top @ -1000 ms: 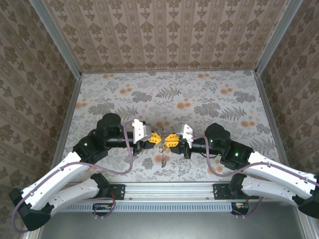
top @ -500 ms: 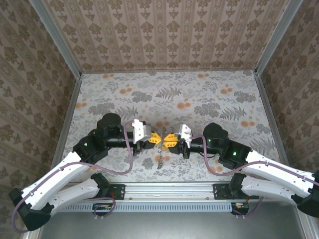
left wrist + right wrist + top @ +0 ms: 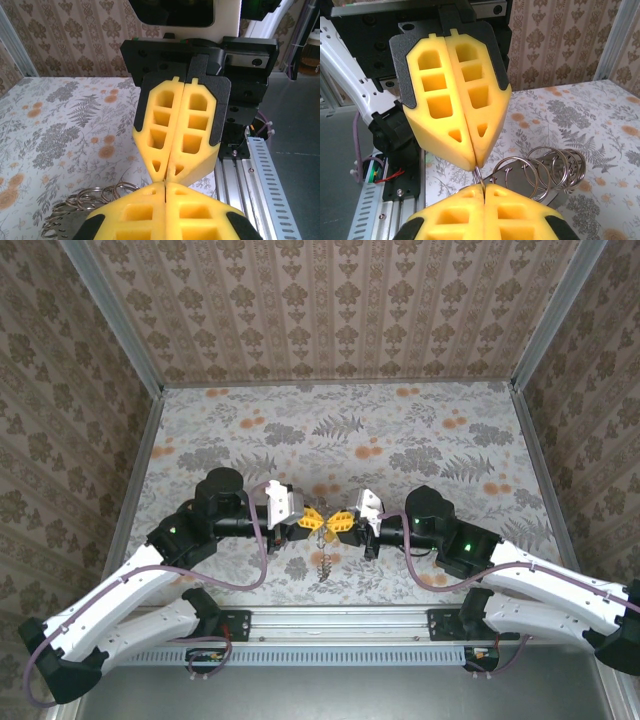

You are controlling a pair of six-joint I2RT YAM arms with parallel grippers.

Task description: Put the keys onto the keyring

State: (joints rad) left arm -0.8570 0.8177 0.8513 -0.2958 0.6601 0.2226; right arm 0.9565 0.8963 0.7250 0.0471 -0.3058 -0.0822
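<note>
Top view: left gripper [image 3: 319, 521] and right gripper [image 3: 338, 521] tip to tip above the near middle of the table [image 3: 420, 430], both pinched shut. Keyring [image 3: 323, 555] a thin silvery strand hanging from where the tips meet.

Left wrist: both pairs of yellow pads closed, seams in line, tips touching. Ring coils spilling out low on the far side.

Right wrist: pads shut on both sides, thin keyring wire nipped at the meeting tips. Coils fanned out to the far side, flat grey keys [image 3: 556, 199] just beneath them.
</note>
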